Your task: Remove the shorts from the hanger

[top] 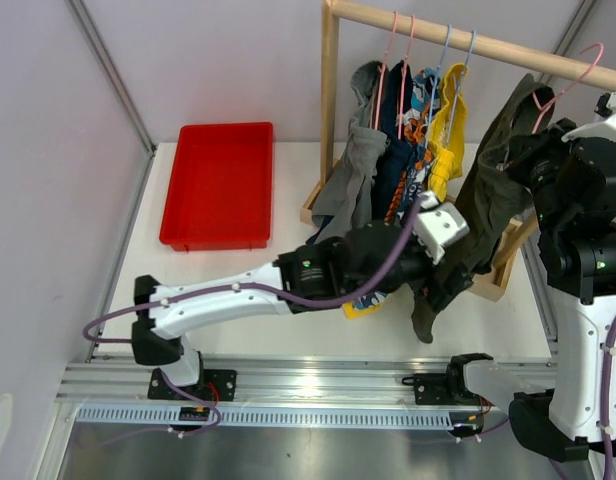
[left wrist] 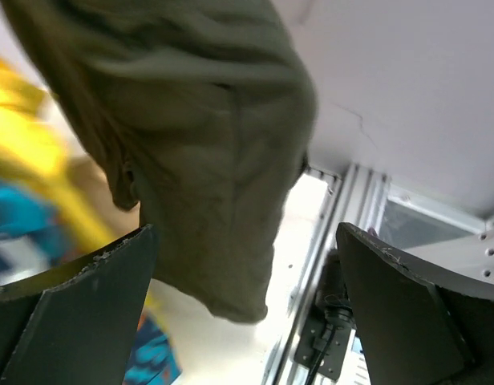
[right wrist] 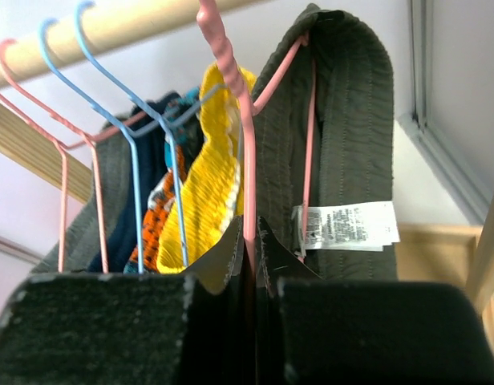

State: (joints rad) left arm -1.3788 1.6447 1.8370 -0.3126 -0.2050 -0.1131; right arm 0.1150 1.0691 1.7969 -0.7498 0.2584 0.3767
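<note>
The dark olive shorts hang on a pink hanger at the right end of the wooden rail. My right gripper is shut on one arm of the hanger, below the stem, with the olive waistband and its white label beside it. My left gripper is open, and the lower olive leg hangs between and just beyond its fingers. In the top view it sits at the shorts' lower part. Grey, navy, cartoon-print and yellow shorts hang on the rail.
A red tray lies at the back left of the table. The rack's wooden base and upright post stand behind my left arm. Blue hangers hang close left of the pink one. The aluminium base rail runs along the near edge.
</note>
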